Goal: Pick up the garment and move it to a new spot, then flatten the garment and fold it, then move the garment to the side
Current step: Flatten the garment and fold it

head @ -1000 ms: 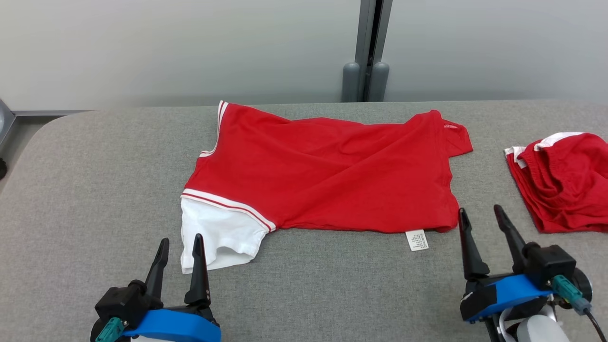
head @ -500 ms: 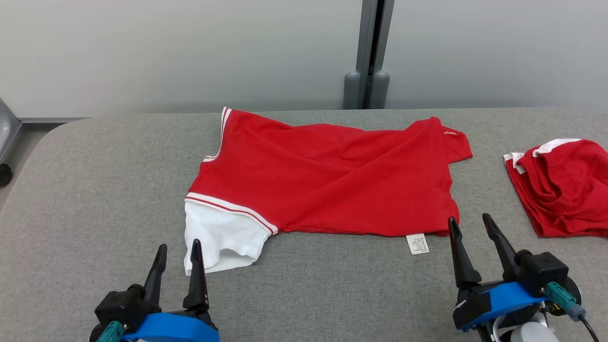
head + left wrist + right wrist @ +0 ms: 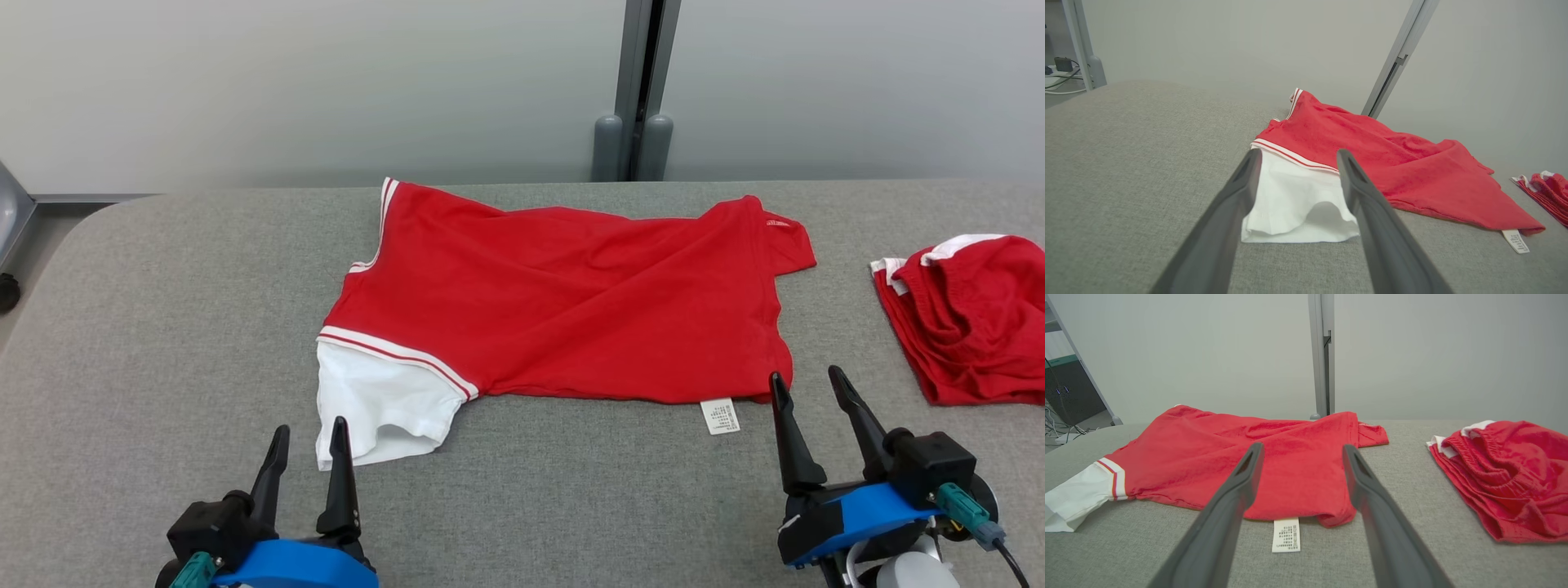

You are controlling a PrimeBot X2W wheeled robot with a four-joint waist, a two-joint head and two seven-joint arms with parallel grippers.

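A grey padded table [image 3: 147, 327] carries a red garment [image 3: 571, 310], spread mostly flat across its middle. A second red garment [image 3: 971, 318] lies bunched at the right edge, apart from the first. The left gripper [image 3: 310, 425] hovers at the near left, fingers spread and empty, pointing at the white sleeve [image 3: 375, 408]. The right gripper [image 3: 805, 374], likewise spread, sits by the garment's near right corner, beside its white label [image 3: 720, 416].

Left end effector [image 3: 308, 435] and right end effector [image 3: 804, 383] hover low, fingers spread, holding nothing.
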